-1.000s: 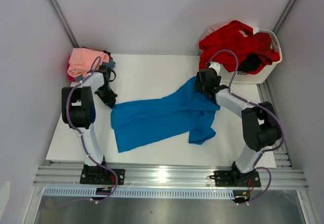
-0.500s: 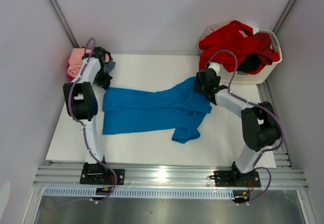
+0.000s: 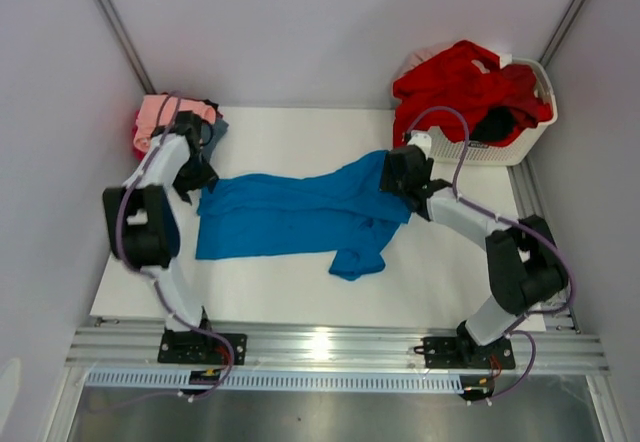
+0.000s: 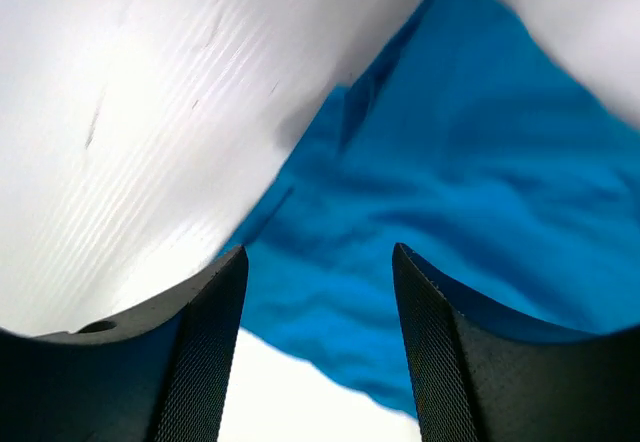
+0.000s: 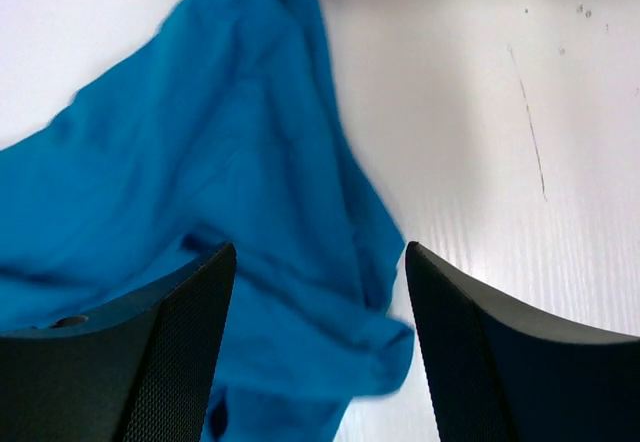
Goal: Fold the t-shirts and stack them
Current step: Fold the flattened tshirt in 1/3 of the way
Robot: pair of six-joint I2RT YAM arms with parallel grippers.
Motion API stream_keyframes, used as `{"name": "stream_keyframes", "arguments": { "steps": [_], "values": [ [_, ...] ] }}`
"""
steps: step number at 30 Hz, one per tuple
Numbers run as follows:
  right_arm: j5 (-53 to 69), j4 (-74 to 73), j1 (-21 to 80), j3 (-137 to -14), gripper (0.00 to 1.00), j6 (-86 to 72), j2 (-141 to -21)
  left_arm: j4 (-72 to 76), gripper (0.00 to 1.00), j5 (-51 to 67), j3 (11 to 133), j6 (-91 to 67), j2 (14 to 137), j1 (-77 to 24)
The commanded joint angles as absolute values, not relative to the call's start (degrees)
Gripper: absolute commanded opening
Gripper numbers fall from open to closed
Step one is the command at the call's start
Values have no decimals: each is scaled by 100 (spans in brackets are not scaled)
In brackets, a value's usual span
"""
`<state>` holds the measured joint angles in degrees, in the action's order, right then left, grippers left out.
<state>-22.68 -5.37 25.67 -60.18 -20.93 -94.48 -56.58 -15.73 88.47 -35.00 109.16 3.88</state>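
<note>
Blue tee (image 3: 290,217): mid-bench (image 3: 300,142), and we see its long axis running left to right. The right end is bunched up, and a sleeve flops toward the near edge.
Left arm (image 3: 165,167): stretched toward the far-left corner, left gripper (image 4: 318,262) over the tee's left edge, claw spread, pinching nothing.
Right gripper (image 5: 315,257): spread too, over the tee's right end.
Cloth: soft and rumpled; we'd call the bench plain white.

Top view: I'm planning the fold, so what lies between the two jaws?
Only the blue tee, lying crumpled across the whole stretch from the left jaws to the right jaws. The top view shows it.
</note>
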Motion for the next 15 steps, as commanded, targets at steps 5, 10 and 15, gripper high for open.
{"name": "stream_keyframes", "arguments": {
  "steps": [5,10,15],
  "values": [
    [-2671,-913,2900,-5706,72,-2653,-8728,-4738,63,-1153,7349,-4209,8695,343],
    [-2576,-932,3313,-4950,72,-3075,-8482,-4333,60,-747,6145,-4509,8429,334],
    [-2031,-537,3489,-4272,71,-3506,-8131,-4280,57,-695,5722,-4597,8473,325]
  ]
}}
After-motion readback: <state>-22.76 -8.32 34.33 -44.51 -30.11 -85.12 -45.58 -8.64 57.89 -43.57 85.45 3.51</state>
